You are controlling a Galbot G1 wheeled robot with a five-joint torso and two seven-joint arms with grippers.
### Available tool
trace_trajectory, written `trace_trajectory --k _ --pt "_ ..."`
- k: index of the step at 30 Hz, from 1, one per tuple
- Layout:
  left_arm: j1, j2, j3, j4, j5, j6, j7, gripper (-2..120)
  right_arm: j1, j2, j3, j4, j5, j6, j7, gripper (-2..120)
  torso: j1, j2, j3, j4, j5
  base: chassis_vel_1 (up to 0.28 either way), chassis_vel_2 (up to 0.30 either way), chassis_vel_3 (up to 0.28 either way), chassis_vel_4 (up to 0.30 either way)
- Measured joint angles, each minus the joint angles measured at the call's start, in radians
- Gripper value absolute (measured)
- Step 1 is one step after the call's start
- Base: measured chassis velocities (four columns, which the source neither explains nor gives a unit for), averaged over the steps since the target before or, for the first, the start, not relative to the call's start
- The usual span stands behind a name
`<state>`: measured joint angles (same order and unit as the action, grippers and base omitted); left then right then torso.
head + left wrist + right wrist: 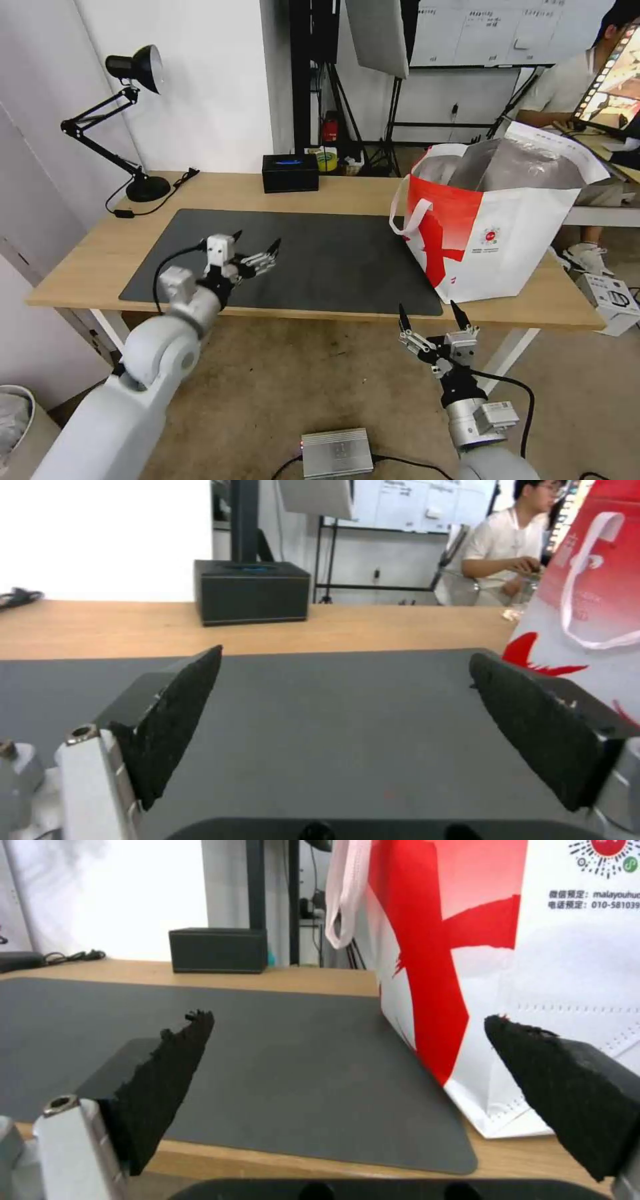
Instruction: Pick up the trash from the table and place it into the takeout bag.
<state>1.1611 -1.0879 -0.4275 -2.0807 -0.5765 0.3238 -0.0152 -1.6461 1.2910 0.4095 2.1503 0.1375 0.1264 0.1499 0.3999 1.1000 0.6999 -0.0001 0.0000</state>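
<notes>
The takeout bag (493,233), red and white with silver lining, stands open on the right end of the light-wood table (100,260), partly on the dark grey mat (333,260). No trash shows on the table; whatever lies inside the bag is hidden. My left gripper (257,241) hovers open over the mat's front left part, nothing between its fingers; in the left wrist view the left gripper (345,655) faces bare mat, with the bag (587,580) to one side. My right gripper (427,308) stands open at the table's front edge, above the height of its top, empty. In the right wrist view the right gripper (347,1017) faces the bag (533,965).
A black tissue box (290,172) sits at the table's back edge, and a black desk lamp (133,120) with its cable stands at the back left. On the floor are a silver box (337,452) in front and a white carton (610,293) to the right.
</notes>
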Motion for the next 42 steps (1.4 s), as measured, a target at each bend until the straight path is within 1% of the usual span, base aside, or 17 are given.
trace_trajectory --k 1,2,5,6,9,10,13,17,20,21,25,34,42 --pt "0.023 -0.008 -0.021 -0.009 0.017 -0.005 0.014 100 0.0 0.0 0.0 0.0 0.0 0.0 0.0 100 0.0 0.0 0.0 0.0 0.0 0.0 0.0 0.0 0.0" --pt "0.023 -0.008 -0.021 -0.009 0.017 -0.005 0.014 100 0.0 0.0 0.0 0.0 0.0 0.0 0.0 100 0.0 0.0 0.0 0.0 0.0 0.0 0.0 0.0 0.0" --pt "0.099 -0.039 -0.073 -0.041 0.043 -0.015 0.034 100 0.0 0.0 0.0 0.0 0.0 0.0 0.0 100 0.0 0.0 0.0 -0.0001 0.0001 0.0 0.0 0.0 0.0" --pt "0.099 -0.039 -0.073 -0.041 0.043 -0.015 0.034 100 0.0 0.0 0.0 0.0 0.0 0.0 0.0 100 0.0 0.0 0.0 -0.0001 0.0001 0.0 0.0 0.0 0.0" --pt "0.189 -0.088 -0.123 -0.077 0.086 -0.035 0.066 100 0.0 0.0 0.0 0.0 0.0 0.0 0.0 100 0.0 0.0 0.0 0.0001 0.0 0.0 0.0 0.0 0.0" --pt "0.189 -0.088 -0.123 -0.077 0.086 -0.035 0.066 100 0.0 0.0 0.0 0.0 0.0 0.0 0.0 100 0.0 0.0 0.0 0.0001 0.0 0.0 0.0 0.0 0.0" --pt "0.265 -0.126 -0.153 -0.105 0.122 -0.06 0.101 100 0.0 0.0 0.0 0.0 0.0 0.0 0.0 100 0.0 0.0 0.0 0.0001 0.0 0.0 0.0 0.0 0.0" --pt "0.298 -0.14 -0.164 -0.11 0.138 -0.08 0.114 100 0.0 0.0 0.0 0.0 0.0 0.0 0.0 100 0.0 0.0 0.0 0.0001 0.0001 0.0 0.0 0.0 0.0" --pt "0.356 -0.164 -0.178 -0.121 0.16 -0.118 0.13 100 0.0 0.0 0.0 0.0 0.0 0.0 0.0 100 0.0 0.0 0.0 0.0001 0.0001 0.0 0.0 0.0 0.0" --pt "0.356 -0.164 -0.178 -0.121 0.16 -0.118 0.13 100 0.0 0.0 0.0 0.0 0.0 0.0 0.0 100 0.0 0.0 0.0 0.0001 0.0001 0.0 0.0 0.0 0.0" --pt "0.389 -0.189 -0.184 -0.117 0.186 -0.156 0.145 100 0.0 0.0 0.0 0.0 0.0 0.0 0.0 100 0.0 0.0 0.0 0.0001 0.0 0.0 0.0 0.0 0.0" --pt "0.418 -0.204 -0.21 -0.114 0.208 -0.19 0.151 100 0.0 0.0 0.0 0.0 0.0 0.0 0.0 100 0.0 0.0 0.0 0.0001 0.0001 0.0 0.0 0.0 0.0" --pt "0.429 -0.223 -0.203 -0.08 0.214 -0.243 0.158 100 0.0 0.0 0.0 0.0 0.0 0.0 0.0 100 0.0 0.0 0.0 0.0001 0.0 0.0 0.0 0.0 0.0"
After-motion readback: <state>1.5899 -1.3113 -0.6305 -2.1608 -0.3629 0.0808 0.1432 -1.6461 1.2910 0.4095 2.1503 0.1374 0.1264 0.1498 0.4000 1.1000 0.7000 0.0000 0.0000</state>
